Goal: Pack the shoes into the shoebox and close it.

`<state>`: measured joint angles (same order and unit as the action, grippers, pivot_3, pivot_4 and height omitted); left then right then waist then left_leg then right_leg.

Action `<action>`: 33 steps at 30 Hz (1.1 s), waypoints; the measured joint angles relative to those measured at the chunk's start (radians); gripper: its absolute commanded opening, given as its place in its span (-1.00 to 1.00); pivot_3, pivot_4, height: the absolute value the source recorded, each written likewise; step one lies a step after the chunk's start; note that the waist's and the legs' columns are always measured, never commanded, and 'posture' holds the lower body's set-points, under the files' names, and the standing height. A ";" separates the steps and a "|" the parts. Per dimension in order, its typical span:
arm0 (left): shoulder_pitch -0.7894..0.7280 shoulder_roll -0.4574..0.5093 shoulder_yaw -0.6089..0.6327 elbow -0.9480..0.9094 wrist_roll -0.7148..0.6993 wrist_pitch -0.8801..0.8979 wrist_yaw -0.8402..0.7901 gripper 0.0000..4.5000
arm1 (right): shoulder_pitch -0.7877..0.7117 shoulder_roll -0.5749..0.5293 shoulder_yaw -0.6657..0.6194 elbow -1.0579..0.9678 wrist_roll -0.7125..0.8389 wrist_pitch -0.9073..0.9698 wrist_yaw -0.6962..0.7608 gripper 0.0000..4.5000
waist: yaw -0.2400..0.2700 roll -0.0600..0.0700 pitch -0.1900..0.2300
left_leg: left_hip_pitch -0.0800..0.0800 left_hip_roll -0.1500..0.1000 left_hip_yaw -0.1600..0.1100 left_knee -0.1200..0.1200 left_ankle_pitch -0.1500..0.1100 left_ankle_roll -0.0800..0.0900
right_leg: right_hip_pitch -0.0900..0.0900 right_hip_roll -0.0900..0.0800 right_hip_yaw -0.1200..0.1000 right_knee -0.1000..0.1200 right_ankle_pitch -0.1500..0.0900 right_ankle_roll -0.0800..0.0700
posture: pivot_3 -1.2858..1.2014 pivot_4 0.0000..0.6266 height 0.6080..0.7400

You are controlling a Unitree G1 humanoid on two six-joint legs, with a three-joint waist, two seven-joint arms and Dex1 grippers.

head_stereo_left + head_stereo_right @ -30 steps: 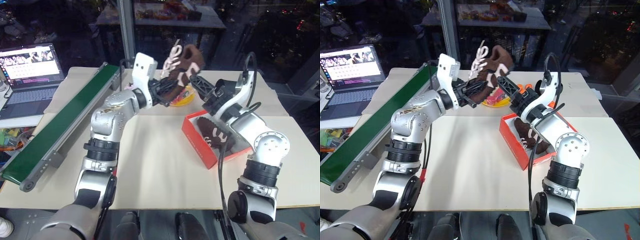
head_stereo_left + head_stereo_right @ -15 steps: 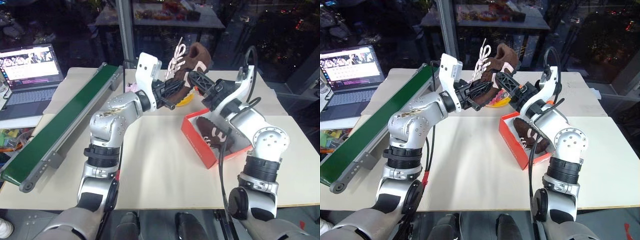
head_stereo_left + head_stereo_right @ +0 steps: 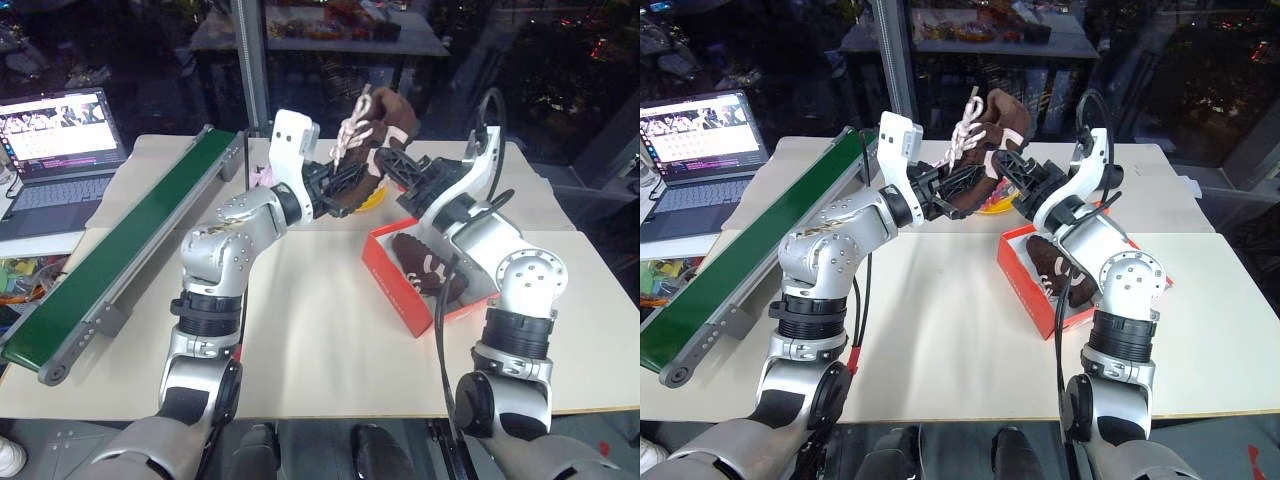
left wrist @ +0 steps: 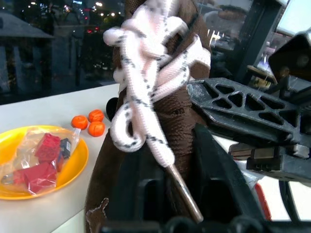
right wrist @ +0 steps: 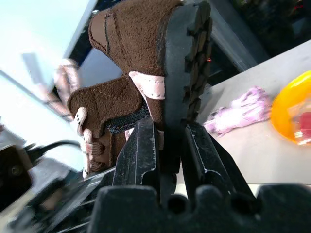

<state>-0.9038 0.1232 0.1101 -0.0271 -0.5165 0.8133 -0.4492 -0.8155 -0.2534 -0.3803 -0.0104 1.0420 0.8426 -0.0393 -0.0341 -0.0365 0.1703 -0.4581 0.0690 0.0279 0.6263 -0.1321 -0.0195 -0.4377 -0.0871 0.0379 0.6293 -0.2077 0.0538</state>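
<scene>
The right fingers (image 5: pixel 167 160) were clamped on the sole of a brown shoe (image 3: pixel 378 125) held in the air above the worktop (image 3: pixel 310 330). The left fingers (image 3: pixel 345 185) stood partly apart around the same shoe's lower end. Below, the second shoe (image 3: pixel 425 265) lay inside the open red shoebox (image 3: pixel 395 290), near a yellow plate (image 4: pixel 43 165).

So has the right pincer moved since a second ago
Yes. The right pincer has moved in toward the held shoe and closed on its sole; earlier it stood open right beside that shoe.
</scene>
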 measured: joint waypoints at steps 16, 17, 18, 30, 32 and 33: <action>0.015 0.166 0.023 0.081 0.065 -0.077 0.011 0.77 | 0.040 -0.661 0.366 0.114 -0.400 0.037 0.646 -0.89 | 0.020 0.003 0.002 | 0.000 -0.001 0.000 0.000 0.000 0.000 | 0.001 0.000 0.001 -0.003 0.000 0.000 | 0.03 -0.52 1.00; 0.023 0.168 0.024 0.081 0.066 -0.077 0.013 0.77 | 0.059 -0.663 0.378 0.132 -0.415 0.037 0.668 -0.89 | 0.021 0.003 0.002 | 0.000 -0.001 0.000 0.000 0.000 0.000 | 0.000 0.000 0.001 -0.002 0.000 0.000 | 0.03 -0.52 1.00; 0.028 0.167 0.021 0.081 0.067 -0.077 0.015 0.77 | 0.075 -0.661 0.376 0.142 -0.416 0.041 0.685 -0.89 | 0.021 0.003 0.002 | -0.001 -0.001 0.001 0.001 0.000 0.000 | 0.000 0.000 0.001 -0.002 0.000 0.000 | 0.03 -0.52 1.00; 0.047 0.152 -0.005 0.039 0.063 -0.074 0.032 0.77 | 0.217 -0.616 0.335 0.205 -0.445 0.038 0.834 -0.89 | 0.018 0.002 0.002 | 0.000 -0.001 0.000 0.001 0.000 0.000 | 0.001 0.000 0.002 -0.002 0.000 0.001 | 0.03 -0.52 1.00; 0.047 0.152 -0.005 0.039 0.062 -0.074 0.035 0.77 | 0.226 -0.610 0.336 0.199 -0.452 0.038 0.844 -0.89 | 0.019 0.002 0.002 | 0.000 -0.001 0.000 0.001 0.000 0.000 | 0.001 0.000 0.002 -0.002 0.000 0.002 | 0.03 -0.52 1.00; 0.048 0.152 -0.005 0.039 0.062 -0.074 0.037 0.77 | 0.232 -0.605 0.339 0.192 -0.455 0.039 0.849 -0.89 | 0.020 0.002 0.002 | 0.000 -0.001 0.000 0.002 0.000 0.000 | 0.001 0.000 0.002 -0.002 0.000 0.002 | 0.03 -0.52 1.00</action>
<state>-0.8563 0.2753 0.1056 0.0116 -0.4541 0.7395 -0.4126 -0.5833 -0.8580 -0.0417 0.1813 0.5875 0.8813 0.8099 -0.0144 -0.0342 0.1724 -0.4580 0.0676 0.0283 0.6279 -0.1324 -0.0193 -0.4369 -0.0873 0.0397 0.6273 -0.2074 0.0554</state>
